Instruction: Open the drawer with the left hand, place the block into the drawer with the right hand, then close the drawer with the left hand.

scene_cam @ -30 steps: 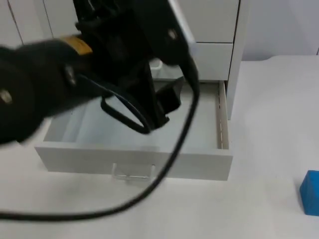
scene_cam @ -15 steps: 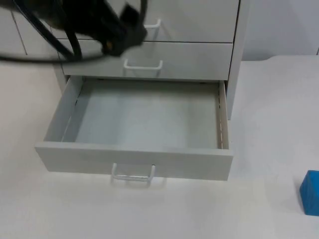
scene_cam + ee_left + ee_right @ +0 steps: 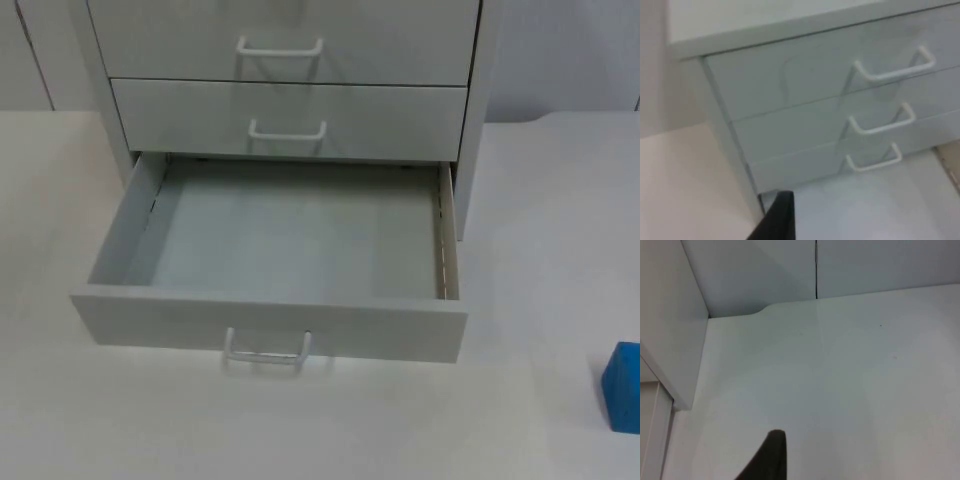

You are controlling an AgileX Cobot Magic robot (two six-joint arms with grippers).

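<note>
Pincer fingertip (image 3: 777, 220) faces cabinet (image 3: 805, 90), drawer (image 3: 270, 320) open.

We see the bottom drawer (image 3: 270, 325) pulled out before the cabinet (image 3: 290, 105), under three shut drawers (image 3: 288, 125); the block (image 3: 625, 385) sits on the table (image 3: 540, 230) well to its right.

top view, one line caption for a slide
Bottom drawer pulled open and empty, blue block waiting on the table.
</note>
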